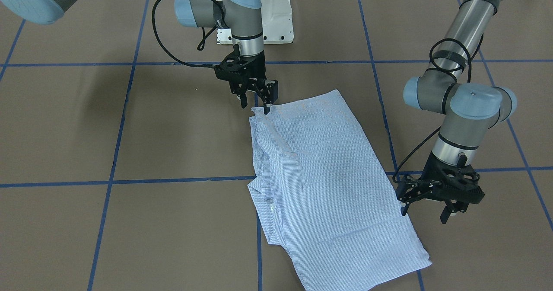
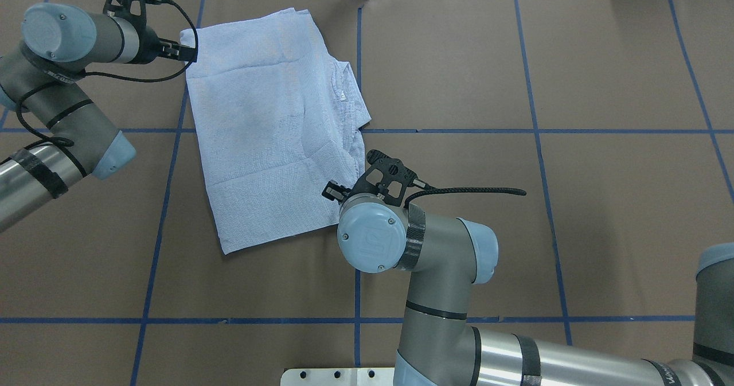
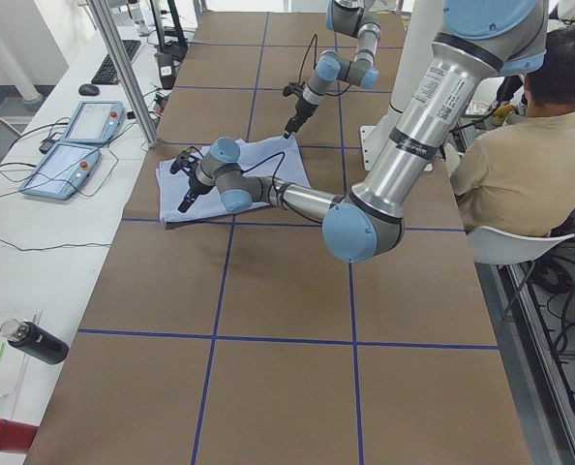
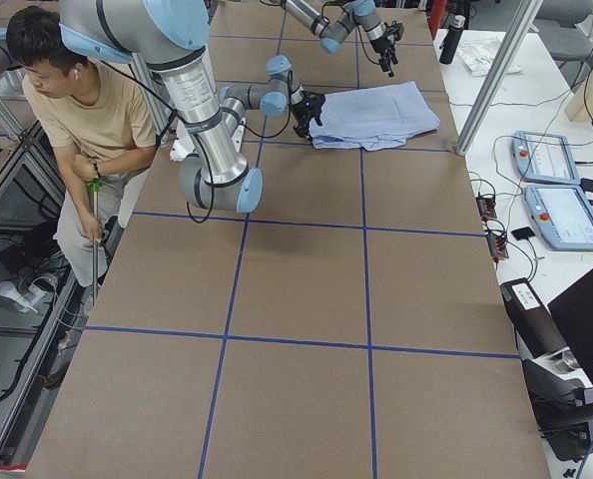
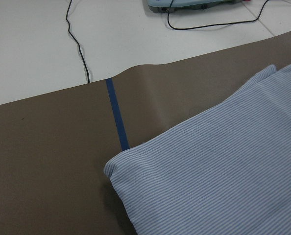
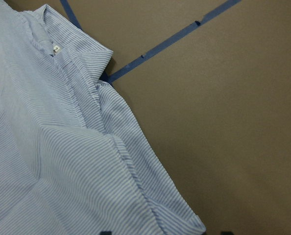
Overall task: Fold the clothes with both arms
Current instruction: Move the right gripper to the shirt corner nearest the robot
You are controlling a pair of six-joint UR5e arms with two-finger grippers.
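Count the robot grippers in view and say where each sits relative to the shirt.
2. The right gripper is at the near right corner of the striped shirt. The left gripper is beside the shirt's left edge, toward its far end. None appear hidden.

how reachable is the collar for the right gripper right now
Probably yes, it can. The right gripper is open at the shirt's corner, and the collar lies uncovered further along that same edge, with nothing between. The left gripper is off at the opposite side.
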